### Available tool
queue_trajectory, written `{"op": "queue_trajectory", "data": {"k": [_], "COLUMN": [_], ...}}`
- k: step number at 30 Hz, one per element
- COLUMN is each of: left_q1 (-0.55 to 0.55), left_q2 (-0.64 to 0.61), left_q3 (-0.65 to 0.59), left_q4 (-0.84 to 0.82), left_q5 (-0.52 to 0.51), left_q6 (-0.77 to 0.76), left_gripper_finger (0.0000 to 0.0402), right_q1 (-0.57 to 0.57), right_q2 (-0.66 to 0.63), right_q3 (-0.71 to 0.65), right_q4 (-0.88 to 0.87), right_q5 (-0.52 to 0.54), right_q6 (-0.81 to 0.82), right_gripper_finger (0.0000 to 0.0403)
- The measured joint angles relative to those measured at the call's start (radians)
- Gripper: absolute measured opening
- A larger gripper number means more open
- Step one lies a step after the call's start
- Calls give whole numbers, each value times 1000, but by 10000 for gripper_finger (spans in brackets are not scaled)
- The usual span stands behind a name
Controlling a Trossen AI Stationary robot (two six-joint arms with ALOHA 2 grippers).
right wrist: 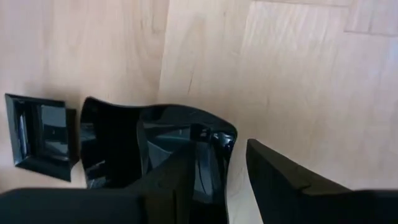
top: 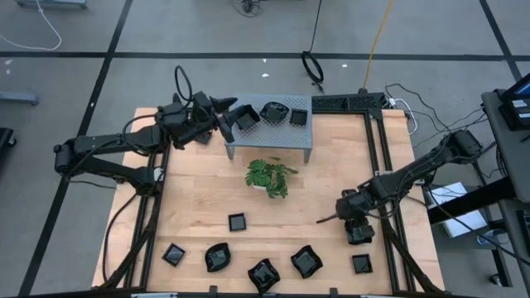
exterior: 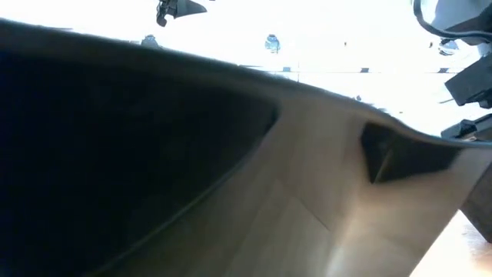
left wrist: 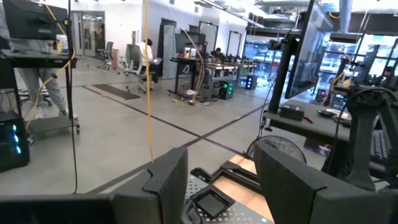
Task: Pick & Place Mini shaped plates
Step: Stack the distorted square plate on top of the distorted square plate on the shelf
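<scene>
Right gripper (top: 358, 231) low over the pale wooden table (top: 199, 190), right side, fingers straddling the rim of a glossy black wavy-edged mini plate (right wrist: 155, 149); grip uncertain. Left gripper (top: 234, 114) part open, empty, above the grey perforated metal stand (top: 269, 136).

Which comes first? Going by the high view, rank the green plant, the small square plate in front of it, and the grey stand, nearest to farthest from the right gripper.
1. Green plant, mid-table.
2. Small square plate, front centre; nearly tied with the plant.
3. Grey stand, at the back.

The right gripper sits at the table's right.
</scene>
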Motion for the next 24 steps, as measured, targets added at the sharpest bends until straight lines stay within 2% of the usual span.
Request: {"op": "queue_trajectory", "data": {"k": [4,9,11,18,24], "left_q1": [-7,-15,-19,-27,-26], "left_q2": [0,0,0,0,0], "left_q3": [0,0,0,0,0], "left_q4": [0,0,0,1,3], "left_q5": [0,0,0,0,0], "left_q6": [0,0,0,1,-49], "left_gripper_finger": [186,186,186,186,186], "right_q1": [14,15,15,-33,-189], "right_q2": [0,0,0,-17,-16], "right_q3": [-10,-10,-10,-1,24], "right_q4": [4,6,9,95,122], "right_q5": [53,69,65,69,75], "right_q6": [29,71,100,211,138], "right_gripper_finger": [106,25,8,1,1]}}
